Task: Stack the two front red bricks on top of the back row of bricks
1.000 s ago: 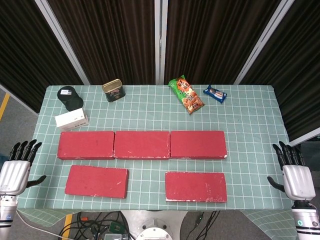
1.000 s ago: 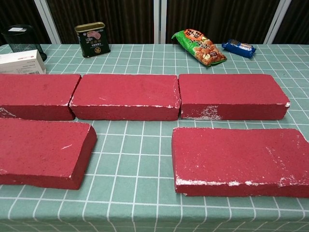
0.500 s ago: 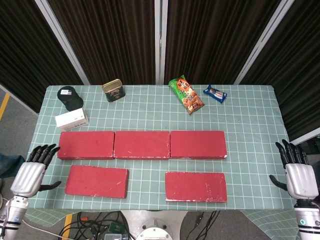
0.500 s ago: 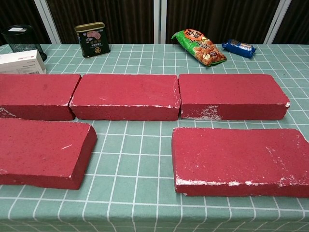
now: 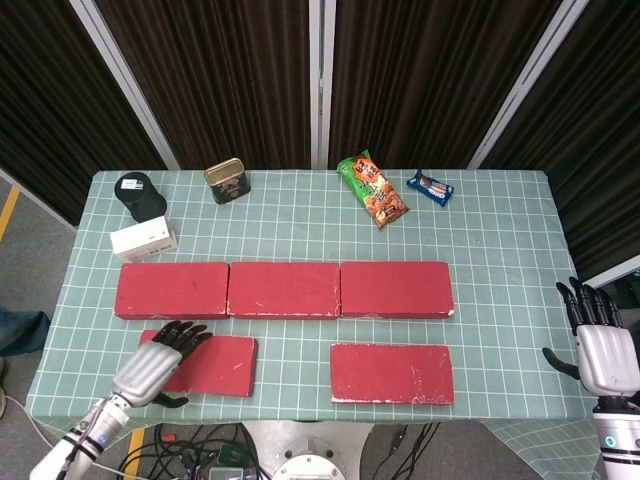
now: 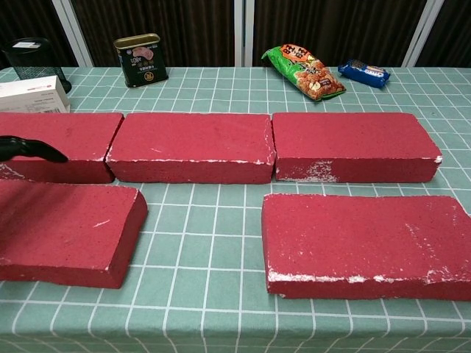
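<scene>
Right robot hand (image 5: 598, 352) only in head view, fingers apart.

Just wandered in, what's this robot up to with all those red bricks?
It is meant to stack the two front bricks onto the back row of three. Neither has been lifted yet. The left hand is over the near left end of the front left brick, fingers spread, not visibly gripping it. The right hand waits open beyond the table's right edge, away from the front right brick. A can, snack bags and boxes sit at the far side.
</scene>
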Tool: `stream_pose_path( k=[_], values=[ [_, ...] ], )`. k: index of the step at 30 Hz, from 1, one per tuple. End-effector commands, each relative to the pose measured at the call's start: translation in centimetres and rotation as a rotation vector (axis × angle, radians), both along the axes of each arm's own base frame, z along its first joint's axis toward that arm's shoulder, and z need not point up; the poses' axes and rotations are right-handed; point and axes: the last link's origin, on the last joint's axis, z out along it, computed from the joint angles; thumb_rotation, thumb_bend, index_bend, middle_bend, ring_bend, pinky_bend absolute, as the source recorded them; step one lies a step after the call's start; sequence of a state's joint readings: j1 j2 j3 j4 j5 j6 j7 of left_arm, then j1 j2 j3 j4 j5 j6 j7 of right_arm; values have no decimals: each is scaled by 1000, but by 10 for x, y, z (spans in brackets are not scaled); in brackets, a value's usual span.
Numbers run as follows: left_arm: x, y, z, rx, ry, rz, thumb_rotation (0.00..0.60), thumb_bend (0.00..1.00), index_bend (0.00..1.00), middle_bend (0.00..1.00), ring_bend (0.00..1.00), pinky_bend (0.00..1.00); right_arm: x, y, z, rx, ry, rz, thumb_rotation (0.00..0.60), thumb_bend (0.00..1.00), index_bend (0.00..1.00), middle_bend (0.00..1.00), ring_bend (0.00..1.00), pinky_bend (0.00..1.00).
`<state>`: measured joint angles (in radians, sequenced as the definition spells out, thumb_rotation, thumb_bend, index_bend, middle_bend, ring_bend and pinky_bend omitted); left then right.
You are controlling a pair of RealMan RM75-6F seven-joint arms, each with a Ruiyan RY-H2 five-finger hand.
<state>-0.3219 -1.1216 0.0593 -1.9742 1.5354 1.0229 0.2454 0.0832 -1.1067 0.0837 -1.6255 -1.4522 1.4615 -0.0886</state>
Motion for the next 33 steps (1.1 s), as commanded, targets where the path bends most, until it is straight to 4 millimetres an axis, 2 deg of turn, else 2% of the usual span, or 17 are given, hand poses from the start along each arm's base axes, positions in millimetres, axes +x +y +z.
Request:
stream_pose_path(
  k=[1, 11, 20, 33],
  values=[
    [10, 0, -14, -43, -38, 0, 600, 0, 83, 46, 0, 2, -2, 0, 1, -2, -1, -3, 600, 95, 0, 0, 0, 0],
    [19, 14, -36, -92, -9, -28, 600, 0, 81, 46, 0, 0, -7, 2, 7, -6, -4, -16, 600, 95, 0, 0, 0, 0],
    [14, 21, -32, -45, -1, 4, 600, 0, 72, 35, 0, 0, -11, 2, 6, -4, -10, -28, 600, 98, 0, 0, 0, 0],
    [3, 28, -34, -97, 37, 84, 600, 0, 53, 63, 0, 0, -11, 2, 6, -13, -11, -22, 600, 109, 0, 0, 0, 0]
  ],
)
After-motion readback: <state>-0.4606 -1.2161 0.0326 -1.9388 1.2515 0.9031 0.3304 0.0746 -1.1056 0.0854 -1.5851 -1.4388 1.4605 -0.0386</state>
